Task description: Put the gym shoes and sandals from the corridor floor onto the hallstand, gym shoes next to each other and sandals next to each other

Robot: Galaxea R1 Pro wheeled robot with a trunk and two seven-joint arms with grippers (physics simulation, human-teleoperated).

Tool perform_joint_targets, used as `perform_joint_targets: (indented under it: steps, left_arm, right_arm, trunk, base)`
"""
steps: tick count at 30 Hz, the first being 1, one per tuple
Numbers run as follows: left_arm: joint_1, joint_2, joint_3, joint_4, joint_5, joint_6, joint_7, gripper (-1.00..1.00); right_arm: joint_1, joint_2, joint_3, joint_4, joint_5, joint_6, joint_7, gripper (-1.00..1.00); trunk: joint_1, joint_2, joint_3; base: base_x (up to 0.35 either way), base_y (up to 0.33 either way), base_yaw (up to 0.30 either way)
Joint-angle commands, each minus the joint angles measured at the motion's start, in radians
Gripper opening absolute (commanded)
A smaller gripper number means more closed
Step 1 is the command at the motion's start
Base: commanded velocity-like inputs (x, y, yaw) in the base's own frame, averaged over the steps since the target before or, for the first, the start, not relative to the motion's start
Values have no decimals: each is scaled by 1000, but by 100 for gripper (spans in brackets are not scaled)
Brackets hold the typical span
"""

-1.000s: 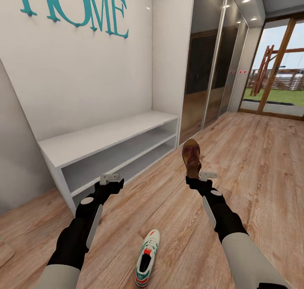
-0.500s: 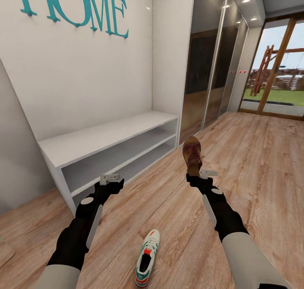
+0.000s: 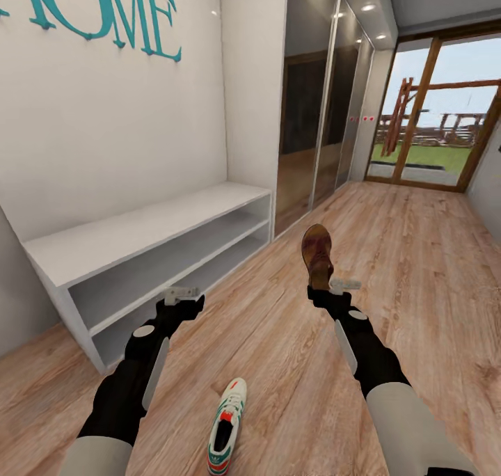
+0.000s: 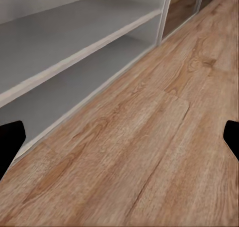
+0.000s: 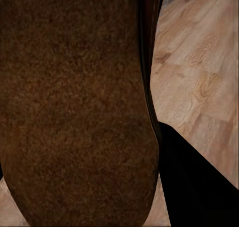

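My right gripper (image 3: 321, 289) is shut on a dark brown sandal (image 3: 317, 252), which stands up from the fingers above the corridor floor (image 3: 278, 344). In the right wrist view the sandal's brown sole (image 5: 74, 102) is close up, with one dark finger (image 5: 196, 184) beside it. One white gym shoe (image 3: 224, 427) with green stripes and a red tongue lies on the floor between my arms, near the view's lower edge. My left gripper (image 3: 182, 296) hangs open with nothing in it, its fingertips (image 4: 10, 142) spread wide over the planks. The hallstand is in view.
A plain low white two-shelf hallstand (image 3: 139, 232) stands against the left wall under teal letters; its shelves (image 4: 74, 38) lie just ahead of the left gripper. Mirrored wardrobe doors (image 3: 313, 114) follow along the wall. A glass door (image 3: 431, 128) closes the corridor's far end.
The whole picture has slid left, so the camera has turned right. The sandal stays in my right gripper, a touch higher than a second ago. The left arm holds its pose.
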Motion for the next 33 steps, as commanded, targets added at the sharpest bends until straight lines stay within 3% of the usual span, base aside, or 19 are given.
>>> perform_joint_targets:
  steps: [1, 6, 11, 13, 15, 18, 24, 30, 33]
  left_arm:
    - [0, -1, 2, -1, -4, 5, -4, 100]
    - [3, -1, 3, 71, -4, 2, -5, 100]
    - [2, 0, 4, 148, -6, -2, -7, 100]
    - [2, 0, 5, 158, -6, -2, -7, 100]
    - [2, 1, 5, 166, -5, -2, -7, 100]
    - [2, 1, 5, 215, -6, -11, -8, 100]
    - [3, 1, 4, 321, -6, -82, -7, 100]
    - [3, 1, 4, 397, -6, -195, -7, 100]
    - [3, 1, 4, 428, -6, -207, -7, 100]
  right_arm:
    - [-1, 1, -2, -1, -1, 9, -1, -100]
    - [-1, 1, -6, -23, -1, 65, 0, -100]
    - [-1, 1, -6, -116, -2, 78, 0, -100]
    - [-1, 1, -6, -195, -2, 90, 1, -100]
    - [-1, 1, -5, -289, -2, 131, 2, -100]
    - [-1, 1, -6, -441, -1, 315, 2, -100]
    - [-1, 1, -6, -488, -1, 444, 2, -100]
    - [-1, 1, -6, -491, -1, 453, 2, -100]
    - [-1, 1, -6, -491, -1, 454, 2, -100]
  trunk:
    - [0, 0, -1]
    - [0, 0, -1]
    - [0, 0, -1]
    - [0, 0, -1]
    - [1, -1, -9]
    - [2, -2, -20]
    - [5, -3, -46]
    - [7, -4, -78]
    - [9, -5, -95]
  base:
    - [0, 0, -271]
    - [0, 0, -272]
    - [0, 0, -271]
    - [0, 0, -180]
    - [0, 0, -82]
    - [0, 0, -31]
    - [0, 0, -5]
    - [0, 0, 0]
    - [0, 0, 0]
